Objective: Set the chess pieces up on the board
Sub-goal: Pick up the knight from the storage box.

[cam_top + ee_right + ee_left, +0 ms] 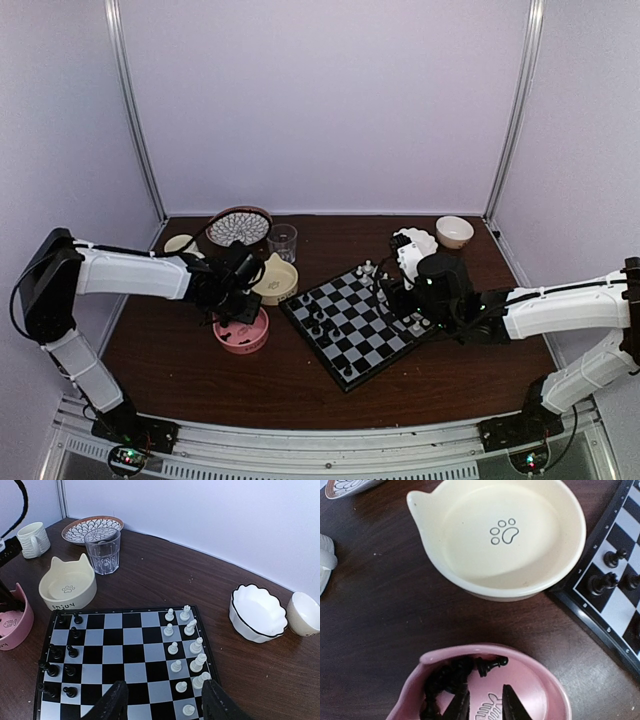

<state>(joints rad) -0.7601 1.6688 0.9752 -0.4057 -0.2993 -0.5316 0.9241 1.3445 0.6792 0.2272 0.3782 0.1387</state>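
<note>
Left gripper [485, 692] inside pink bowl [546, 676], black chess pieces [445, 677] beside

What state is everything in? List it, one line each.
left pincer: open, down in pink bowl.
right pincer: open, empty, above board.
pink bowl: holds black chess pieces.
cream bowl: empty.
scalloped bowl: empty.
glass: upright, empty.
board: partly set.

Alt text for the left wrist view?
The left gripper reaches, jaws apart, into a pink bowl holding a heap of black chess pieces. Beyond it sits an empty cream bowl with a paw print; a corner of the board shows at right.
</note>
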